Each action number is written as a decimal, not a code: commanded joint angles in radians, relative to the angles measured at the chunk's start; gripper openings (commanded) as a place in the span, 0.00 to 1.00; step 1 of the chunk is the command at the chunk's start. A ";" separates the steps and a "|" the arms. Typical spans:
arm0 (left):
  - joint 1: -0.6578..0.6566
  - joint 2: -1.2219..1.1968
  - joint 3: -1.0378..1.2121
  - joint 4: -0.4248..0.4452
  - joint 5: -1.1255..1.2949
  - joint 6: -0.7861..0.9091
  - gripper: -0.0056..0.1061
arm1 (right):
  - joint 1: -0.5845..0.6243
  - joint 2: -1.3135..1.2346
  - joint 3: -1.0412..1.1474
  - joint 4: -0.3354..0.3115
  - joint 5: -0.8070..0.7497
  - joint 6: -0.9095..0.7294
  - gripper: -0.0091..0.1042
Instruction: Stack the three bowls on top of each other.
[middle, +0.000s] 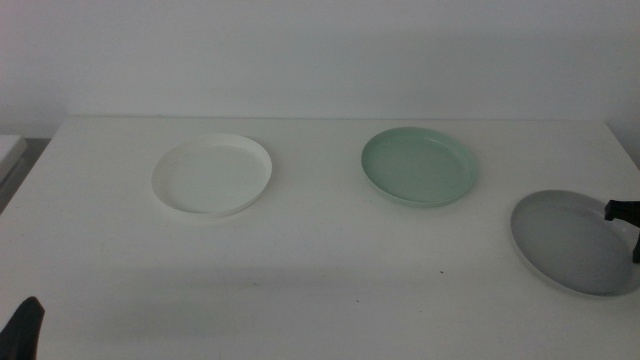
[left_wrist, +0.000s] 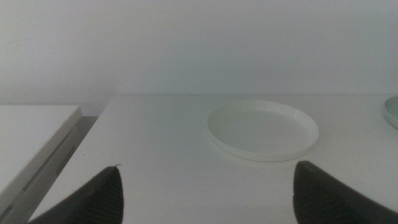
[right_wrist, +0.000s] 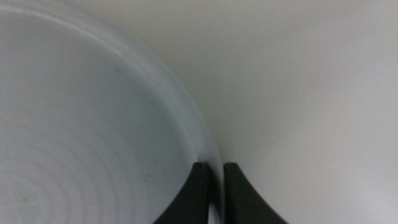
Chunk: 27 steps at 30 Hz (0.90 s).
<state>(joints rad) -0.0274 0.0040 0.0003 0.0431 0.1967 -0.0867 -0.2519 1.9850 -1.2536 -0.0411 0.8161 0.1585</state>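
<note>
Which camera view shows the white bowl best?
The left wrist view: the white bowl lies whole and large there. The middle view shows it whole but smaller; the right wrist view does not show it.

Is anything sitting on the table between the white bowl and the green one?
No. In the middle view, only bare table separates the white bowl from the green bowl.

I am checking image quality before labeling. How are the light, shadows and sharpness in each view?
Middle view: dim, even light, no glare; soft shadows under the white bowl and mint green bowl. Left wrist view: white bowl fairly sharp, the open left gripper blurred. Right wrist view: very close, the grey bowl rim soft, the right gripper pinching it.
</note>
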 joint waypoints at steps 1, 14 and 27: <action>-0.002 -0.004 0.000 0.001 -0.015 -0.012 0.89 | -0.003 0.006 0.004 -0.045 0.011 0.002 0.06; -0.002 -0.004 0.000 0.001 -0.015 -0.012 0.89 | 0.244 -0.288 -0.072 0.112 0.114 -0.066 0.06; -0.002 -0.004 0.000 0.001 -0.015 -0.012 0.89 | 0.646 -0.005 -0.290 0.315 0.029 -0.064 0.06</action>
<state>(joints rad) -0.0274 0.0040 0.0003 0.0431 0.1967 -0.0867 0.3769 1.9519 -1.5082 0.2592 0.8632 0.0956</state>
